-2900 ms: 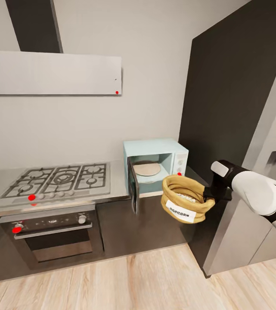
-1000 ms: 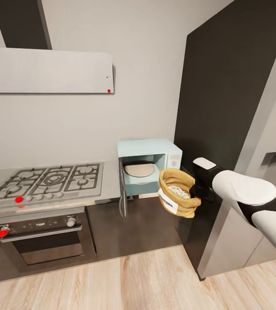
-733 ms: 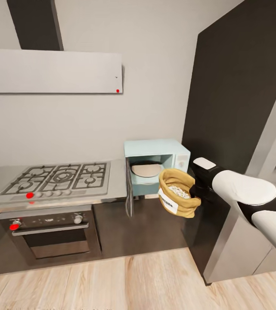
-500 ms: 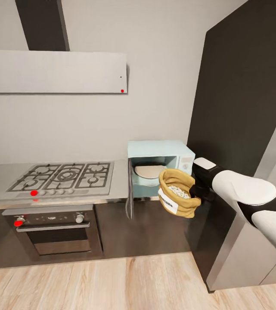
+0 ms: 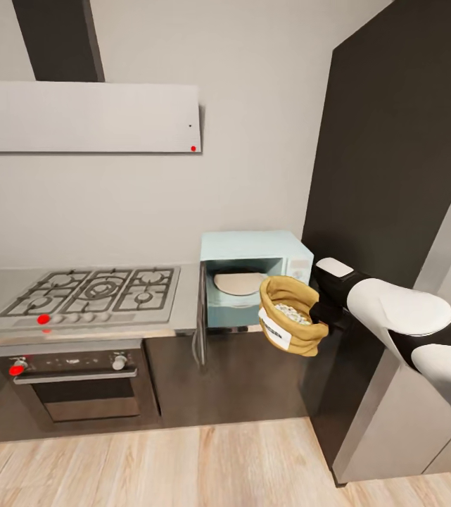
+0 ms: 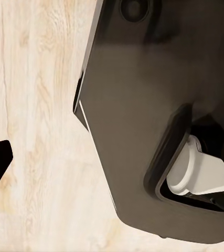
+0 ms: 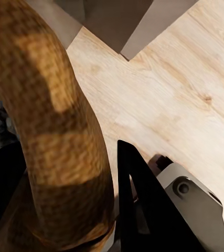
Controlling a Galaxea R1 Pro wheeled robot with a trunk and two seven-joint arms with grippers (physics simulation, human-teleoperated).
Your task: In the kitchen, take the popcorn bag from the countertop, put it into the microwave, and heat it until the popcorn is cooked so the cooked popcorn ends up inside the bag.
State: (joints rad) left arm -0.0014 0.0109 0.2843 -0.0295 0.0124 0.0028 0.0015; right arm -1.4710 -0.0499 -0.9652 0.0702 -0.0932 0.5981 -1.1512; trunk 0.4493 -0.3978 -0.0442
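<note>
Now right gripper [image 5: 320,312] pinching popcorn bag [image 5: 288,316] by rolled rim, mid-air just before open microwave [image 5: 253,278]. Keep bag upright, clear door [image 5: 199,325], set on turntable [image 5: 237,283]. Left claw: open, empty.

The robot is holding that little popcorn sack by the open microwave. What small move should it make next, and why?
Probably ease the popcorn bag, pinched at its rim by the right gripper, forward toward the microwave: its door hangs open and the bag hangs in front of the cavity, not inside.
</note>
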